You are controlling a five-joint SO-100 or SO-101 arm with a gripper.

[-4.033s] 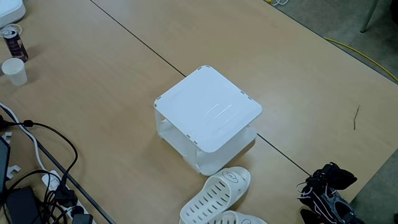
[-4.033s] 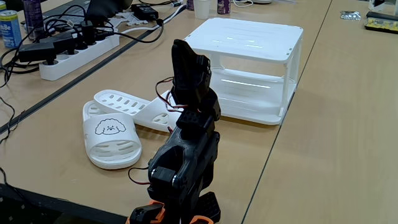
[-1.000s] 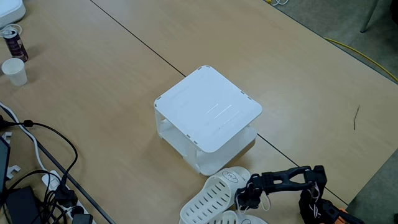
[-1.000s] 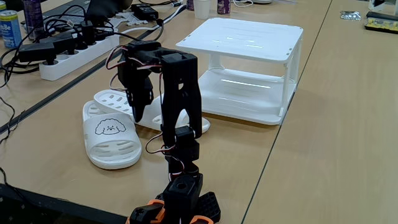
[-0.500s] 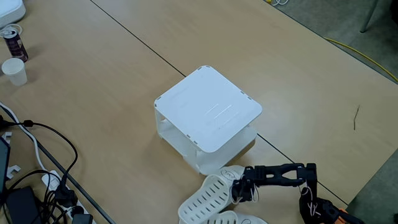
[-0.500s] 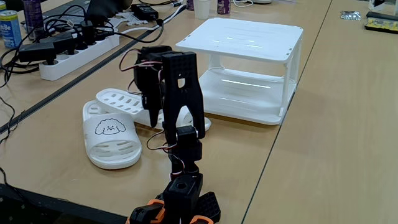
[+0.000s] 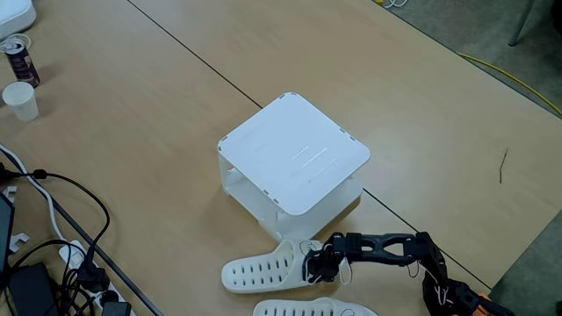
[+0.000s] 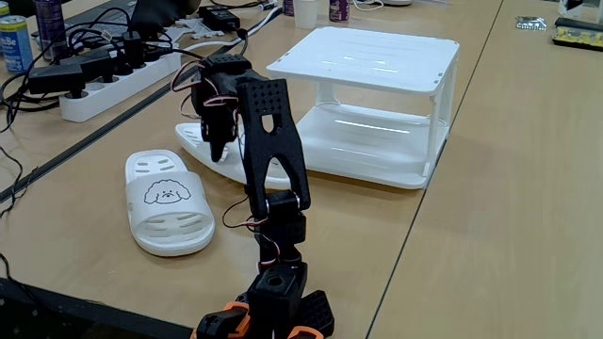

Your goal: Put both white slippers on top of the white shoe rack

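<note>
The white shoe rack [image 7: 294, 158] [image 8: 377, 61] stands mid-table with a bare flat top. My gripper [image 7: 311, 264] [image 8: 216, 148] reaches in from the lower right of a fixed view and is shut on the near end of one white slipper [image 7: 259, 272] [image 8: 191, 134]. That slipper lies crosswise in front of the rack and looks slightly raised. The other white slipper [image 7: 312, 308] [image 8: 170, 209], with a black cartoon-face mark, rests flat on the table beside the arm.
A power strip [image 8: 113, 83] and tangled cables [image 7: 53, 219] crowd one side of the table. A paper cup [image 7: 19, 100] and a can [image 7: 18, 57] stand at the far left. A dark seam [image 7: 184, 48] crosses the tabletop, and the table edge [image 7: 536, 241] runs close to the arm's base.
The arm unfolded from its rest pose and closed on one slipper. Over the last second it swung that slipper left, away from its pair, along the rack's front.
</note>
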